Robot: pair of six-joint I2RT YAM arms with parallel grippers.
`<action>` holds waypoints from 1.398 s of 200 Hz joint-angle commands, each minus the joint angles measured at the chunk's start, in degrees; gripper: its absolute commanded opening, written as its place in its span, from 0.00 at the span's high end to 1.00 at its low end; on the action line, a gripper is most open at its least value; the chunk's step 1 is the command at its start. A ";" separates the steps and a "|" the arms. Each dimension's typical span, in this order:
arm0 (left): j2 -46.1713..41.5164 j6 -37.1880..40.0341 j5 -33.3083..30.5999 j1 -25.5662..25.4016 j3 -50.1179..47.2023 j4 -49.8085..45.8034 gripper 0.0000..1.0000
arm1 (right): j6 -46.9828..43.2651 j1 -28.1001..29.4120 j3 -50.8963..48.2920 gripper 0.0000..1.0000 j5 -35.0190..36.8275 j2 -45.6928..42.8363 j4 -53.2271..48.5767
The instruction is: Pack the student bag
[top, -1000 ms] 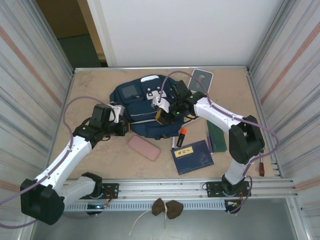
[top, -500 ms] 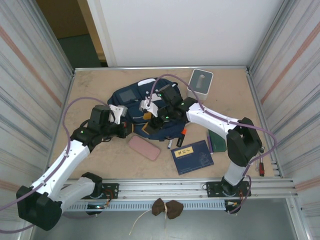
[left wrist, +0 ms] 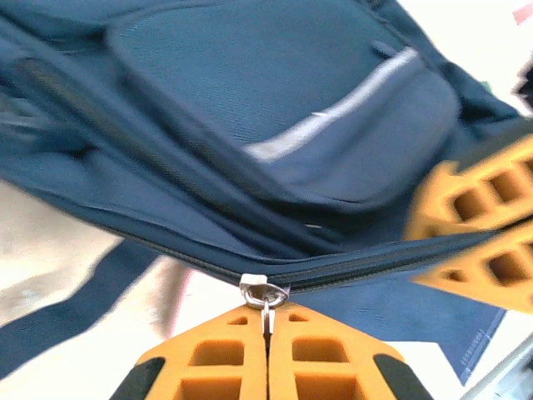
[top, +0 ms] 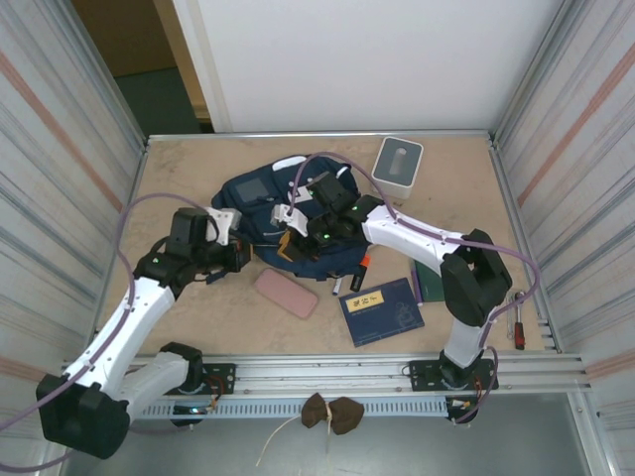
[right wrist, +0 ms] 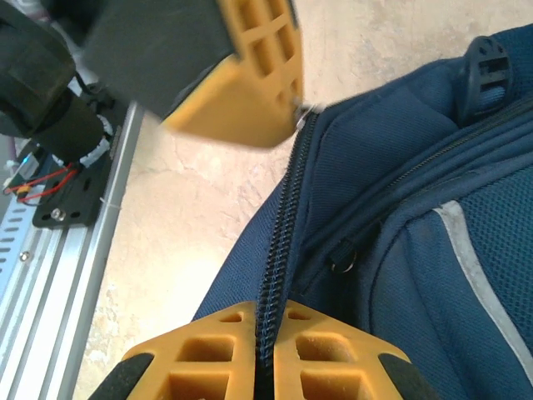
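Note:
The student bag [top: 256, 188] lies flat at the middle of the table, navy with a thin reflective stripe [left wrist: 333, 117]. At its near left corner, my left gripper [top: 244, 258] is shut on the silver zipper pull [left wrist: 266, 293]. The closed zipper [right wrist: 283, 225] runs from there to my right gripper [top: 286, 248], a short way along the same edge. In the right wrist view the right gripper [right wrist: 268, 321] is shut on the zipper seam. The left gripper's orange fingers [right wrist: 241, 75] show at the zipper's far end.
A pink pencil case [top: 286, 294] lies just in front of the bag. Right of it are an orange marker [top: 361, 268], a blue book [top: 382, 310] and a dark green case [top: 429, 278]. A white-grey box [top: 398, 162] stands at the back right. A red-handled tool [top: 518, 332] lies by the right wall.
My right gripper has moved left and nearer along the bag, opened, then shut on the zipper seam. The left arm has drawn slightly left with the pull.

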 commanded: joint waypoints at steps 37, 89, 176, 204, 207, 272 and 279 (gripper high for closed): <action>3.19 3.43 -5.20 7.77 2.76 -4.84 1.00 | -5.35 -4.47 -0.50 0.98 -2.25 -3.02 -3.65; -1.49 -1.08 11.14 4.30 1.38 3.78 1.00 | 3.85 -5.04 2.26 0.60 5.69 -2.89 -2.32; -2.83 -1.51 7.75 -3.31 4.21 5.16 1.00 | 4.12 -0.44 0.57 0.74 6.36 -2.00 0.92; -3.32 -0.08 1.38 -0.39 3.88 0.89 1.00 | 3.02 -2.04 -1.86 0.92 7.60 -4.09 1.15; -3.30 0.10 0.45 0.17 3.85 0.27 1.00 | 2.96 -2.22 -2.12 0.92 7.42 -4.31 1.15; 0.75 -0.98 -2.70 10.14 2.24 -1.60 1.00 | 6.67 0.82 -1.77 0.90 6.10 -0.79 6.72; 1.85 -1.53 -1.14 10.18 2.63 -1.43 0.98 | 7.89 1.20 -1.08 0.85 7.88 0.43 6.80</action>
